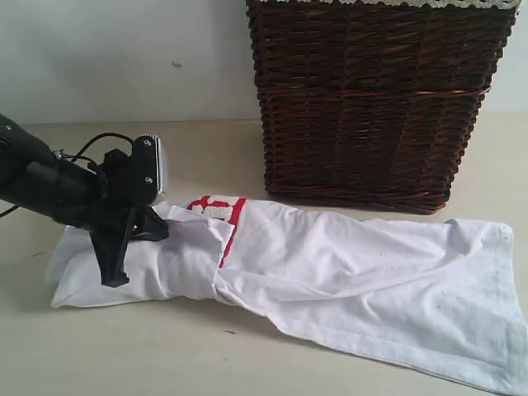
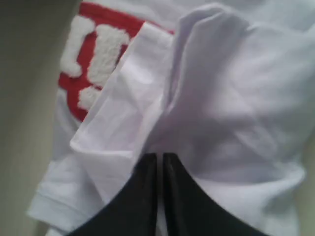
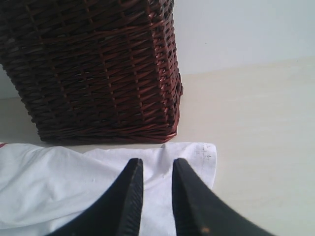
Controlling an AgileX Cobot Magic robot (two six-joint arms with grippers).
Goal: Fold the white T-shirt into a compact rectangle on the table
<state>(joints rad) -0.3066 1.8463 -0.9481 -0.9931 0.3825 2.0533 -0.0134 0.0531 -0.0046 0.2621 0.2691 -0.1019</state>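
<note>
On the table, the white T-shirt lies as a long rumpled strip; cross-folds remain; left gripper jaws together at a crease; right gripper parted, empty.

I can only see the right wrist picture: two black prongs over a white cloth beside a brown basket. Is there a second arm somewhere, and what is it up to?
Observer: Yes. The left gripper is at the far end of the white T-shirt, pinched shut on a fold of it.
Operator: Is the cloth plain white?
Observer: No. Beside that fold are fuzzy white letters on red.
Operator: Is it folded up yet?
Observer: Not into a rectangle; it lies as a long rumpled strip on the table in front of the basket.
</note>
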